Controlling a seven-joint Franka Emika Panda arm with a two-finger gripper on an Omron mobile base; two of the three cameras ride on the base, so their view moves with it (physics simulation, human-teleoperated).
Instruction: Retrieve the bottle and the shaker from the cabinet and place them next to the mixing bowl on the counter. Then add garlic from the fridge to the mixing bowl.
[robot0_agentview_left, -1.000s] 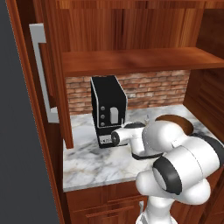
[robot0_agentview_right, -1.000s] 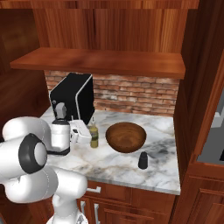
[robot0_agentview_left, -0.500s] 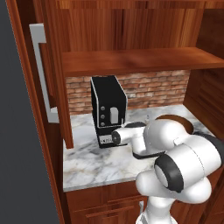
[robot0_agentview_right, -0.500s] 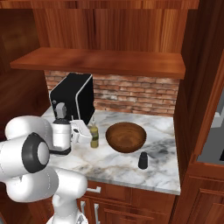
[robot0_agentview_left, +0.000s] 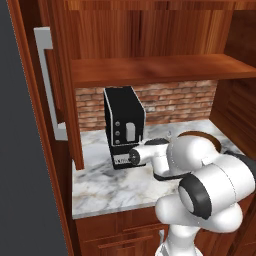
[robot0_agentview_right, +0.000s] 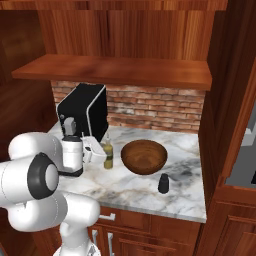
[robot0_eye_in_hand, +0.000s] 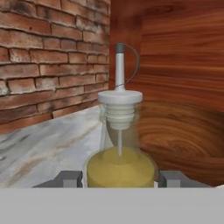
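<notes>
Setting: wood-panelled kitchen nook with a red brick back wall (robot0_agentview_right: 150, 107) and a veined marble counter (robot0_agentview_right: 135, 187); a black coffee machine (robot0_agentview_right: 85, 112) stands at the back left.
End effector: my end effector (robot0_eye_in_hand: 120, 178) is closed on the bottle (robot0_eye_in_hand: 120, 144), one grey fingertip at each side of its belly.
Bottle: clear glass, round-bodied, yellow oil inside, white collar and thin metal spout; it stands just left of the mixing bowl (robot0_agentview_right: 144, 156).
Mixing bowl: dark turned wood, wide and shallow, nothing visible inside.
Shaker: the shaker (robot0_agentview_right: 163, 183) is small, dark and tapered, on the counter near the bowl's right front.
Progress: I judge the shaker placed and the bottle about at its spot but not released; the garlic from the fridge is left.
</notes>
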